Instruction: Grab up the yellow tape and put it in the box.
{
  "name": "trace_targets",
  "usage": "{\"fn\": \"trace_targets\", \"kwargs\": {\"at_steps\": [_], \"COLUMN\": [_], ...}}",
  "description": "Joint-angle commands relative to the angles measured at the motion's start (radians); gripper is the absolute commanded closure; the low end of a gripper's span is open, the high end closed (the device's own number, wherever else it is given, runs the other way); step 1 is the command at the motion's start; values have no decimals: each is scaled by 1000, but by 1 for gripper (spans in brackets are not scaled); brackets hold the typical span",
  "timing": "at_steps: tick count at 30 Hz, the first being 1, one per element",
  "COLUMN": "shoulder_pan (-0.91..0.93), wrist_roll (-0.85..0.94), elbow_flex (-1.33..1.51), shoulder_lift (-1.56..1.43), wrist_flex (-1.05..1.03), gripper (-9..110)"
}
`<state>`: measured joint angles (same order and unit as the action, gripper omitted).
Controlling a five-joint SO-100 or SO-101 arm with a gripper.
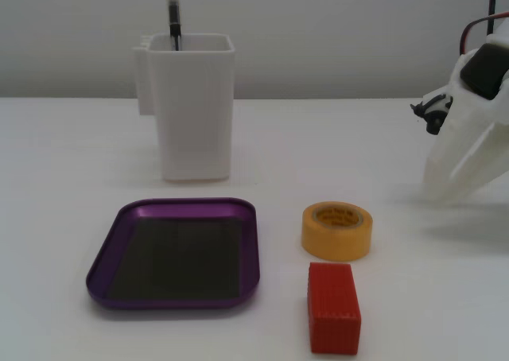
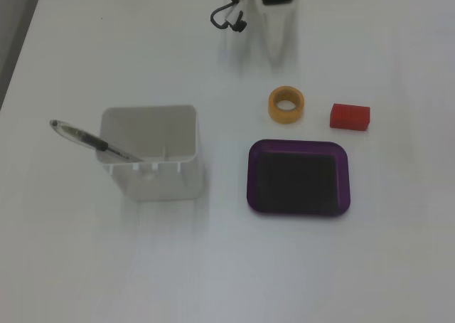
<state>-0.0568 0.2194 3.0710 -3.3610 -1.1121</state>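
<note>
The yellow tape [image 1: 336, 246] lies flat on the white table, right of the box [image 1: 187, 206], a shallow purple tray with a dark bottom and nothing in it. From above, the yellow tape [image 2: 274, 104] sits just beyond the box's [image 2: 298, 144] far rim. My white gripper [image 1: 445, 190] rests at the right edge of a fixed view, fingertips down on the table, well clear of the tape. Its fingers lie close together with nothing between them. In the top-down fixed view the gripper [image 2: 279, 53] points toward the tape from the upper edge.
A red ribbed block [image 1: 334, 307] lies just in front of the tape. A tall white container [image 1: 191, 106] holding a pen [image 1: 173, 15] stands behind the tray. Black and red cables hang off the arm.
</note>
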Motion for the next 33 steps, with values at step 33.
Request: {"fn": "trace_targets", "kwargs": {"at_steps": [33], "shoulder_pan": [-3], "wrist_roll": [-115], "elbow_flex": [-1088], "shoulder_lift": [1368], "wrist_flex": [-77], "gripper": [85]}}
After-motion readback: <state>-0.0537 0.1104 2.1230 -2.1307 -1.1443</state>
